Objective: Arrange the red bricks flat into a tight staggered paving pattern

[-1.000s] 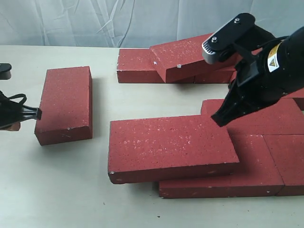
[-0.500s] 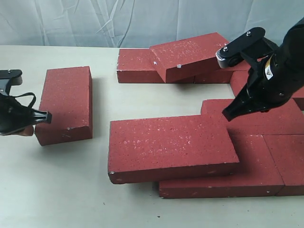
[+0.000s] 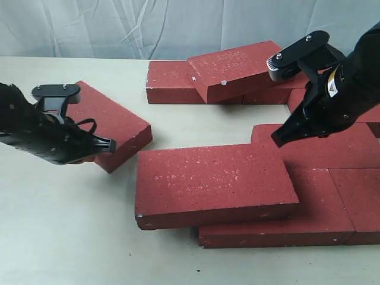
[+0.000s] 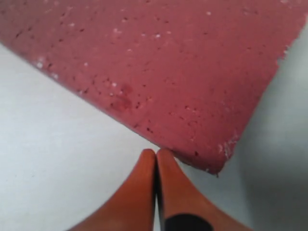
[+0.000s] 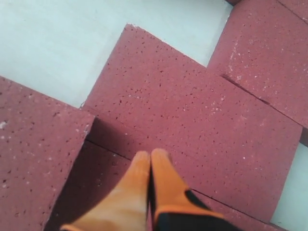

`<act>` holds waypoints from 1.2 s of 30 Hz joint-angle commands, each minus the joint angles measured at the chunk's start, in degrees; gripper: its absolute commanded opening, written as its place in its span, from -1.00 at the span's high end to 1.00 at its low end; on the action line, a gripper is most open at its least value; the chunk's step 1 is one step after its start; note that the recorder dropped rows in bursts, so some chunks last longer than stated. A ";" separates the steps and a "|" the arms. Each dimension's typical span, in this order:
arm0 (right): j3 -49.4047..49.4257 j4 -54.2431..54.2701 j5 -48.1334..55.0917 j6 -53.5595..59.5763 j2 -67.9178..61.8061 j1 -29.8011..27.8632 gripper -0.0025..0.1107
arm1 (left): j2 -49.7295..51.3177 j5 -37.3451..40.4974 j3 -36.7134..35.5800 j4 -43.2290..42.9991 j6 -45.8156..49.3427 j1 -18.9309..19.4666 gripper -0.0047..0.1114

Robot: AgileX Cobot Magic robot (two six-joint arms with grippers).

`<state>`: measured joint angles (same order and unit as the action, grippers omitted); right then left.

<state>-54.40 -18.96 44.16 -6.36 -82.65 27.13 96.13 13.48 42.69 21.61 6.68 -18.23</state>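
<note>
Here the lone red brick (image 3: 116,124) lies on the bench (image 3: 71,237), long axis diagonal, with the left end effector (image 4: 155,153) closed and empty at its edge and the right end effector (image 3: 278,140) closed and empty above the overlapping red bricks (image 3: 214,184).

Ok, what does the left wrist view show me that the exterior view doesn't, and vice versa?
Only left wrist: the left pincer with its orange tips shut together at the loose brick's edge, near a chipped corner. Only exterior: the right pincer above the paved bricks, the tilted brick propped on them, and a leaning brick on the back row. Both: the loose brick and the pale table.
</note>
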 commanded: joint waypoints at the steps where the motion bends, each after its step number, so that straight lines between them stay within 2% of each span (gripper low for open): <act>1: -0.05 -0.05 -1.48 -0.11 0.07 -0.28 0.96 | 0.18 -2.86 0.31 1.55 0.12 -3.03 0.92; 4: -0.05 -0.05 -1.48 -0.11 0.07 -0.28 0.96 | -0.96 -1.29 0.31 -0.58 0.12 -2.86 0.92; 8: -0.05 1.29 -0.89 -0.11 0.07 -0.28 0.96 | -5.95 3.43 0.31 -7.14 -0.27 1.15 0.92; 10: -0.05 3.16 -0.57 -0.11 0.07 -0.28 0.96 | -9.66 4.21 0.31 -9.09 -0.27 5.27 0.92; 11: -0.05 5.09 -0.89 0.56 0.07 -0.28 0.96 | -12.89 2.05 0.31 -9.90 -0.27 10.75 0.92; 12: -0.05 6.24 -1.05 1.11 0.07 -0.17 0.96 | -13.60 0.33 0.41 -9.60 -0.27 13.27 0.92; 13: -0.05 8.24 -1.05 2.48 0.07 0.25 0.96 | -13.13 -0.12 2.48 -8.70 -0.27 19.52 0.92; 14: -0.05 9.49 -1.05 3.49 0.07 0.50 0.96 | -11.91 1.84 4.89 -8.92 -0.06 22.25 0.92; 15: -0.17 11.86 -1.21 5.72 0.07 1.13 0.96 | -7.00 7.73 10.81 -11.34 0.23 26.17 0.92; 17: -0.17 14.50 -2.33 8.28 0.07 1.70 0.96 | 1.28 11.04 17.95 -11.61 -0.29 28.74 0.92; 20: -0.17 15.06 -2.31 8.29 0.07 1.70 0.96 | 9.90 14.00 25.73 -13.80 -0.18 29.02 0.92; 25: -0.17 15.06 -2.42 8.29 0.07 1.70 0.96 | 18.58 14.62 32.77 -10.95 -0.06 28.52 0.92; 36: -0.17 15.12 -2.88 8.29 0.07 1.70 0.96 | 22.95 16.48 35.58 -11.13 -0.06 25.40 0.92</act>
<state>-54.40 -3.86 41.89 1.66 -82.65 28.79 118.95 29.11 77.86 10.62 6.68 7.55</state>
